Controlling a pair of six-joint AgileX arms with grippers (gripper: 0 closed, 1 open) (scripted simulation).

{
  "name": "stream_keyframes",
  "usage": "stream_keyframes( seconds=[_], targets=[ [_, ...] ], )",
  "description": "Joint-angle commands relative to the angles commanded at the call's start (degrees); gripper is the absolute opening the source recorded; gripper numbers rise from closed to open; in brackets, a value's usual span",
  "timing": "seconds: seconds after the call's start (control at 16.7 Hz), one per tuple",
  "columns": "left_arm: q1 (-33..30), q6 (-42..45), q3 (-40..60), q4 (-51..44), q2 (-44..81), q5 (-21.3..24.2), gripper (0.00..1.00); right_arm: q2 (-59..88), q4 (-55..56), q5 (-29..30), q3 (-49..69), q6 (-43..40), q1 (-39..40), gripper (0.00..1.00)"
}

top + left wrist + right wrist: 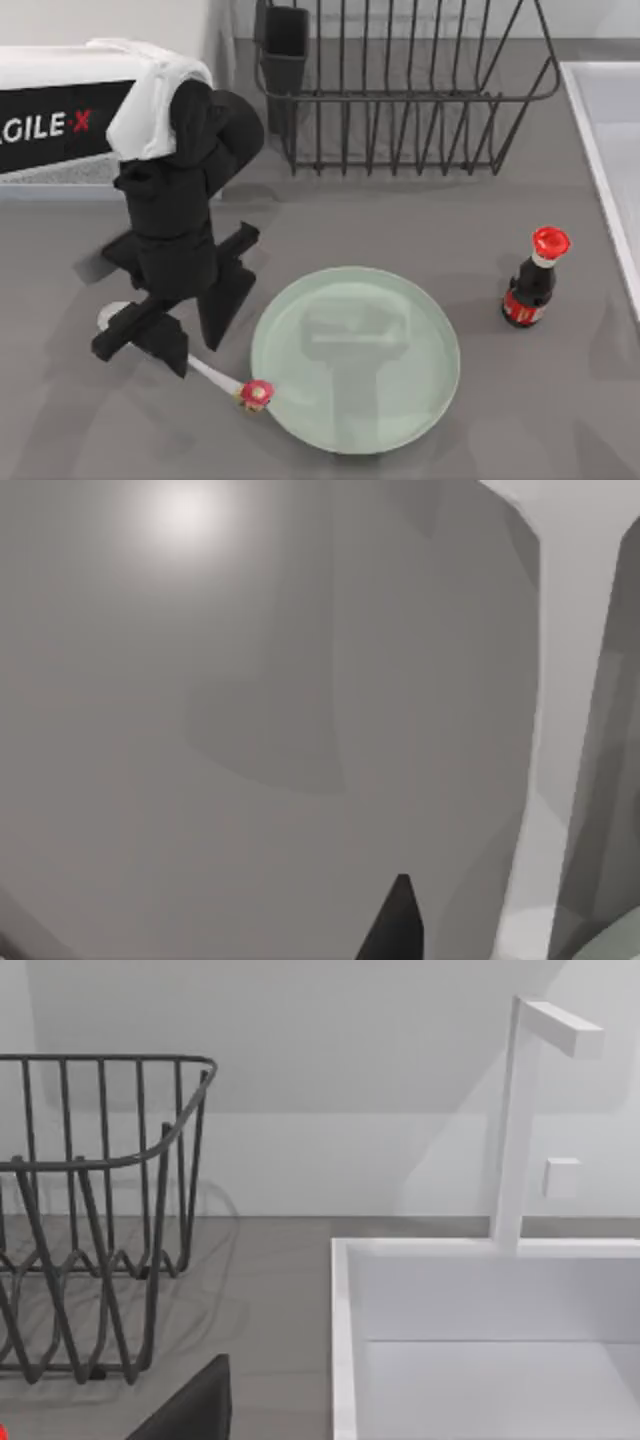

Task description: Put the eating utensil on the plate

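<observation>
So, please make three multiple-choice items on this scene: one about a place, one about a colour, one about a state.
1. Where does the bottle stand?
A. right of the plate
B. inside the rack
C. on the plate

2. What colour is the knob on the spoon?
A. blue
B. pink-red
C. black

3. How is the spoon now?
A. lying on the table, knob at the plate's rim
B. resting in the middle of the plate
C. standing in the rack

Answers: 1 A, it stands on the table by the plate's right side. 2 B, the knob is pink-red. 3 A, it lies under the left gripper.
</observation>
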Motion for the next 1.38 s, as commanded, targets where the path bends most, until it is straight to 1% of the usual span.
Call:
stream_keyframes(
  seconds=[0.12,0.3,0.48,0.6,0.78,1.14,1.38],
  targets=[
    [-4.5,-13.4,3.3,-1.2,3.0,-0.3,0.0,0.0,0.0,0.0,0.0,0.0,0.0,1.0],
    [-10.3,-31.4,8.9,-1.7,6.5,-2.1,0.0,0.0,0.0,0.0,0.0,0.0,0.0,1.0],
    [-14.8,-45.0,14.5,-1.0,8.7,-4.9,0.0,0.0,0.0,0.0,0.0,0.0,0.0,1.0],
    [-17.0,-51.1,17.6,-0.2,9.5,-6.9,0.0,0.0,0.0,0.0,0.0,0.0,0.0,1.0],
    [-18.6,-55.6,20.1,0.7,9.9,-8.8,0.0,0.0,0.0,0.0,0.0,0.0,0.0,1.0],
    [-18.4,-55.8,20.2,0.7,9.7,-8.9,0.0,0.0,0.0,0.0,0.0,0.0,0.0,1.0],
    [-18.9,-56.1,21.0,2.6,10.0,-9.7,0.0,0.0,0.0,0.0,0.0,0.0,0.0,1.0]
  ],
)
